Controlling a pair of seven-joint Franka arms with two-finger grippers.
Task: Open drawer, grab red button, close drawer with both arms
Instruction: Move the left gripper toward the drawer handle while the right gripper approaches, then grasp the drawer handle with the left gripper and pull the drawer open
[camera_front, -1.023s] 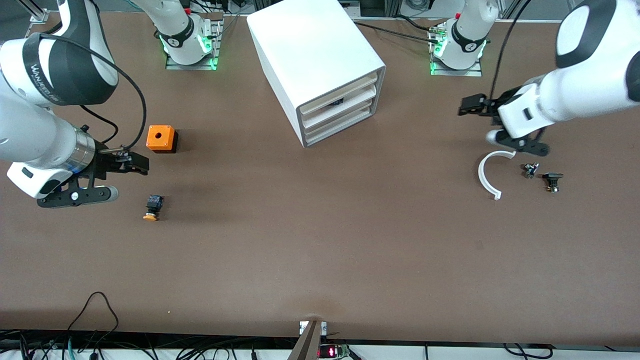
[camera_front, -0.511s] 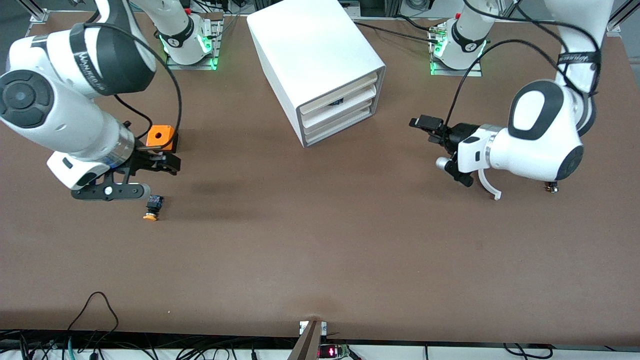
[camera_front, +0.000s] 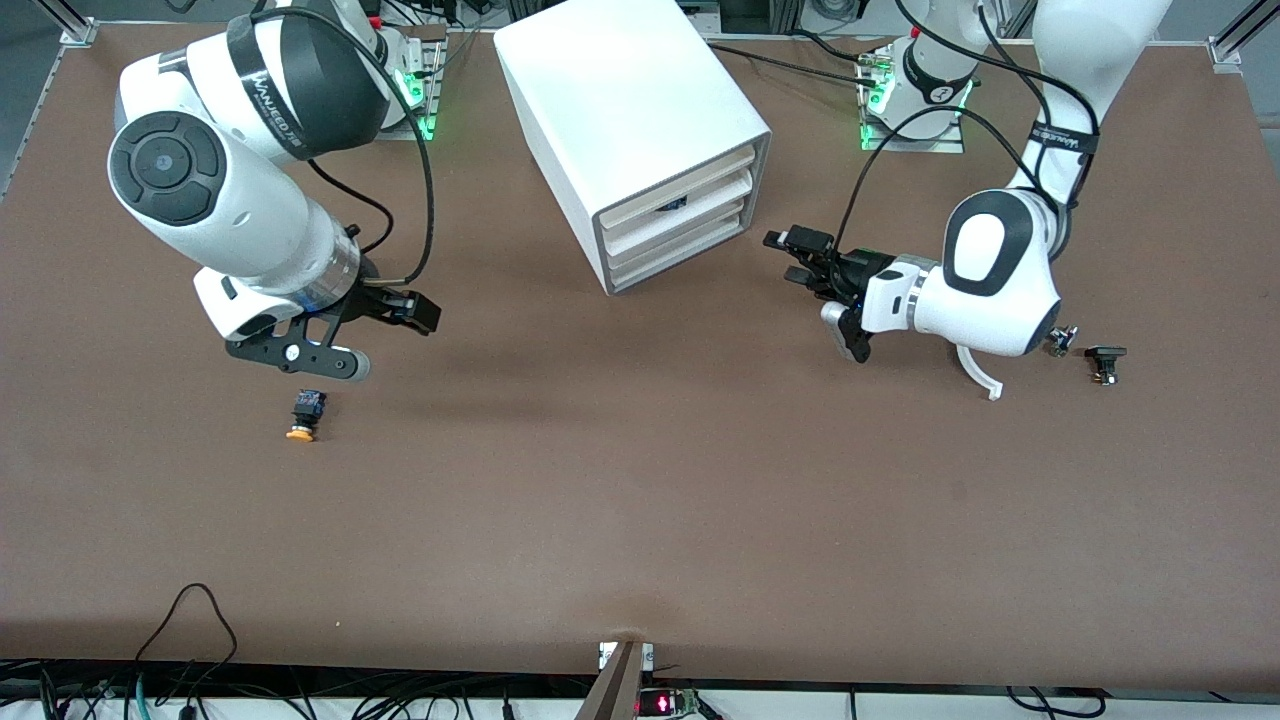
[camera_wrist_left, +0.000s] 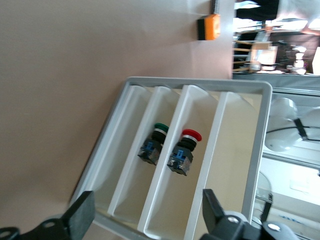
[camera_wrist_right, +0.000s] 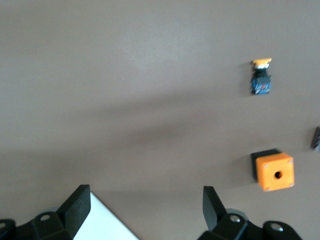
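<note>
The white cabinet (camera_front: 630, 110) stands at the table's middle, near the arms' bases, with its three drawers (camera_front: 683, 215) pushed in. In the left wrist view the red-capped button (camera_wrist_left: 184, 151) lies inside one drawer (camera_wrist_left: 197, 165). A green-capped one (camera_wrist_left: 154, 144) lies in the drawer below. My left gripper (camera_front: 797, 257) is open and empty, level with the drawer fronts and a short gap from them; its own view (camera_wrist_left: 147, 212) looks straight into them. My right gripper (camera_front: 418, 315) is open and empty over bare table toward the right arm's end; its own view (camera_wrist_right: 145, 205) shows a corner of the cabinet (camera_wrist_right: 112, 225).
An orange-yellow-capped button (camera_front: 303, 415) lies near the right arm, also in the right wrist view (camera_wrist_right: 261, 77). The orange cube box (camera_wrist_right: 272, 170) is hidden by the right arm in the front view. A white curved piece (camera_front: 975, 365) and small parts (camera_front: 1104, 362) lie under the left arm.
Both arms swung in toward the cabinet. The left gripper went from beside the white curved piece to the drawer fronts. The right gripper passed the orange box, which its arm now covers.
</note>
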